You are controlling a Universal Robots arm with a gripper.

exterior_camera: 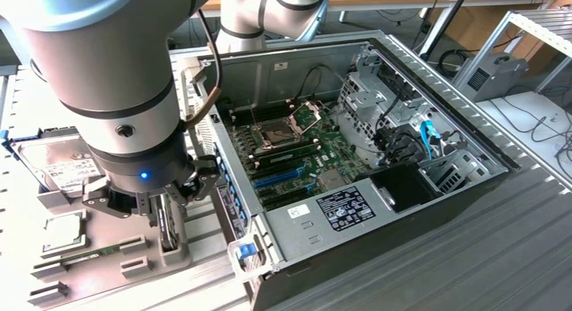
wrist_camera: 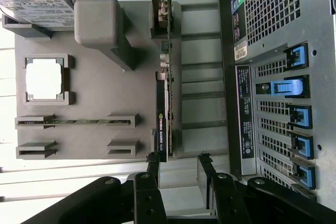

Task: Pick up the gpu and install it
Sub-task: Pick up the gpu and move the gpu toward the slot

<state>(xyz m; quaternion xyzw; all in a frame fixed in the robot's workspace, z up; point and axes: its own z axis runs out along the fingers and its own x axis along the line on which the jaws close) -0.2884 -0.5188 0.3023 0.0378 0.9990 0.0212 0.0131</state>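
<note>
A robot arm's gripper (exterior_camera: 163, 205) hangs just above the gpu (exterior_camera: 167, 234) at the exterior view's left. Its two black fingers (wrist_camera: 154, 162) are spread well apart and hold nothing; whether they touch the card cannot be told.

The gpu stands on its long edge in a slot of a gray fixture tray (exterior_camera: 107, 284) on the ribbed metal counter (exterior_camera: 500, 257). Its long axis runs near to far, parallel to the side of the open computer case (exterior_camera: 376, 257) just to its right. In the wrist view the gpu (wrist_camera: 163, 114) is seen edge-on as a thin dark strip, with its metal bracket end pointing away from the gripper. A black label on that edge carries a green eye logo and white lettering that looks like NVIDIA – the remaining words are too small to read.

The same tray holds a silver hard drive (exterior_camera: 58, 165) at the far end, with a white label whose print cannot be read. Nearer lie a square processor chip (exterior_camera: 59, 232) and a narrow memory stick (exterior_camera: 90, 255).

Inside the case, a white label (exterior_camera: 339, 207) on the power supply has black print, not legible. In the wrist view, the case's rear panel bears a tall black sticker (wrist_camera: 245, 114) with tiny white text, also unreadable, beside a column of blue latches (wrist_camera: 296, 56).
</note>
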